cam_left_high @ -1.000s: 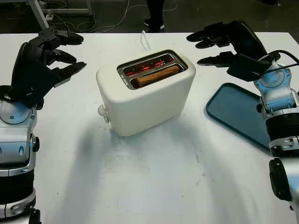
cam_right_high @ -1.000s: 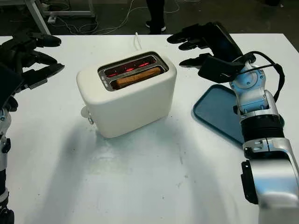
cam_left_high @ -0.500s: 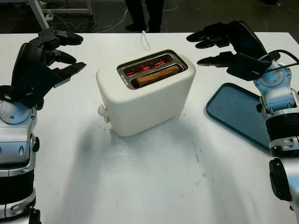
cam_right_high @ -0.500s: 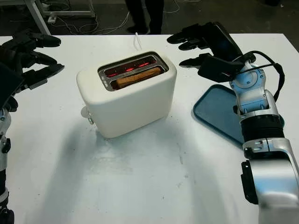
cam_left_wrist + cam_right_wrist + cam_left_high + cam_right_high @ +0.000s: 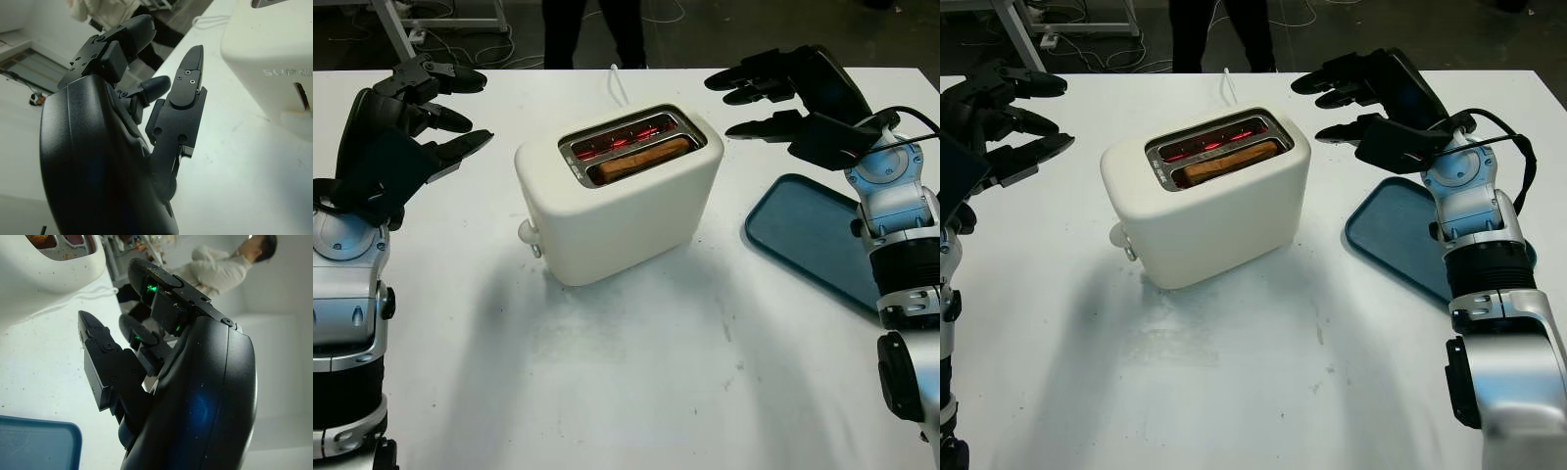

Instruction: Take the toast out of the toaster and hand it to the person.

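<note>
Left hand (image 5: 406, 122): open, holding nothing, raised over the table's left side, well apart from the toaster; fingers aimed toward it.
Right hand (image 5: 783, 93): open, holding nothing, raised to the right of the toaster, near its far right corner and above the far end of the tray; fingers point left toward the toaster.
Toaster (image 5: 622, 196): cream, standing mid-table, its long axis running from near left to far right; a small knob shows on its left end face.
Toast (image 5: 643, 159): one browned slice standing on edge in the nearer slot, only its top edge showing above the rim; its long axis follows the slot, near left to far right.
Far slot (image 5: 619, 140): glowing red inside.
Cord (image 5: 619, 83): white, running from behind the toaster toward the table's far edge.
Tray (image 5: 813, 240): blue, flat on the table to the right of the toaster, apart from it.
Table (image 5: 626, 372): white.
Person (image 5: 587, 29): dark-trousered legs standing just beyond the far edge, behind the toaster.
</note>
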Controlling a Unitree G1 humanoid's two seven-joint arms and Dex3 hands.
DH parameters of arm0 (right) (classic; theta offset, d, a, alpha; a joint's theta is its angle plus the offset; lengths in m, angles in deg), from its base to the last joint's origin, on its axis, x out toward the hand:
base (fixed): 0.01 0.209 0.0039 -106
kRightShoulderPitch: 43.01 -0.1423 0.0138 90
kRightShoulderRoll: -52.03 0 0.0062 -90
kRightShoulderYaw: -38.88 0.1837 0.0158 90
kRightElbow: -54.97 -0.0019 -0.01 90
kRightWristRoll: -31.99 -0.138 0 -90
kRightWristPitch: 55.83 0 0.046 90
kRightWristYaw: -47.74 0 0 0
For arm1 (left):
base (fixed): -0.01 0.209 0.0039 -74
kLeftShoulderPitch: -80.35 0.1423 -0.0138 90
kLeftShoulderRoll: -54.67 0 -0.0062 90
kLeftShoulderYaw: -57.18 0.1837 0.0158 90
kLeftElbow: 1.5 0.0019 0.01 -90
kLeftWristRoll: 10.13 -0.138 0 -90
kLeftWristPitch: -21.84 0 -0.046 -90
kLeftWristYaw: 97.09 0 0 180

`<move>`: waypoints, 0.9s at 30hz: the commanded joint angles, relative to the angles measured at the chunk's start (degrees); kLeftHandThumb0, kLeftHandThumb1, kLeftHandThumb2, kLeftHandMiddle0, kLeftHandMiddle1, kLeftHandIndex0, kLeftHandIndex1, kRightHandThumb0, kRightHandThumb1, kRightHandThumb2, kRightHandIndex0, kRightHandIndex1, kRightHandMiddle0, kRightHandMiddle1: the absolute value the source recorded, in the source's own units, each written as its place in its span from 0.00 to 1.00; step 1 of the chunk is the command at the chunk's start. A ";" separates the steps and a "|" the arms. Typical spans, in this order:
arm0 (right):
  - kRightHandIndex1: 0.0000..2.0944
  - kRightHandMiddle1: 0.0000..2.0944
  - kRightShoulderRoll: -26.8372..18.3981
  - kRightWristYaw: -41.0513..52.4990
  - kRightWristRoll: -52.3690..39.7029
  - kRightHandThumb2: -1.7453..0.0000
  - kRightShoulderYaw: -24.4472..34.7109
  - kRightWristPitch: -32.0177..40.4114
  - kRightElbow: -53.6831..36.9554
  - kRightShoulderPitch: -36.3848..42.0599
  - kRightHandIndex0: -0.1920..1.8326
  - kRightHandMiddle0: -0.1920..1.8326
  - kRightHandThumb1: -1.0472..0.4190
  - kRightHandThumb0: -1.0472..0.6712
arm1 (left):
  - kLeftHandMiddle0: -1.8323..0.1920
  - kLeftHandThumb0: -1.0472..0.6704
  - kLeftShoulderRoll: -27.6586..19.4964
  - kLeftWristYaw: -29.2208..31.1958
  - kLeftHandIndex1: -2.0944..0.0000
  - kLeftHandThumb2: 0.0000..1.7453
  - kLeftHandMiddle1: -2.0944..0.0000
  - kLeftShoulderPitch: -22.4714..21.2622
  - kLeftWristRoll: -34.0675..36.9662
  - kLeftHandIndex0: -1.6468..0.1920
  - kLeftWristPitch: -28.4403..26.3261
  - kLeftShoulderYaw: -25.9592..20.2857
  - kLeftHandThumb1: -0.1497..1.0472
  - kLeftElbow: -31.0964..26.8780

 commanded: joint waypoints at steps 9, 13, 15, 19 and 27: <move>0.03 0.00 0.01 -0.64 0.24 1.00 0.16 -0.07 -1.38 1.01 0.58 0.55 0.22 0.70 | 0.75 0.45 -0.17 0.21 0.67 0.00 0.43 1.23 0.09 0.66 -1.36 -0.94 0.87 -1.59; 0.03 0.00 0.22 -0.81 0.12 1.00 0.18 -0.54 -0.90 0.82 0.58 0.56 0.22 0.70 | 0.75 0.46 -0.27 0.48 0.67 0.00 0.43 1.22 0.35 0.66 -0.93 -1.04 0.87 -1.24; 0.03 0.00 0.26 -0.65 -0.12 1.00 0.25 -0.66 -0.56 0.74 0.58 0.56 0.23 0.70 | 0.75 0.47 -0.37 0.57 0.67 0.00 0.43 1.26 0.34 0.65 -0.63 -1.05 0.87 -1.13; 0.02 0.00 0.00 -0.73 0.36 1.00 0.01 -0.70 -0.62 0.69 0.58 0.56 0.23 0.70 | 0.75 0.47 -0.26 0.44 0.68 0.00 0.43 1.09 0.11 0.66 -1.89 -0.89 0.88 -1.87; 0.02 0.00 -0.18 -0.09 0.26 1.00 0.00 0.47 -1.28 0.58 0.58 0.55 0.22 0.71 | 0.75 0.47 0.01 0.35 0.68 0.00 0.42 0.62 0.17 0.65 -1.87 -0.67 0.87 -1.46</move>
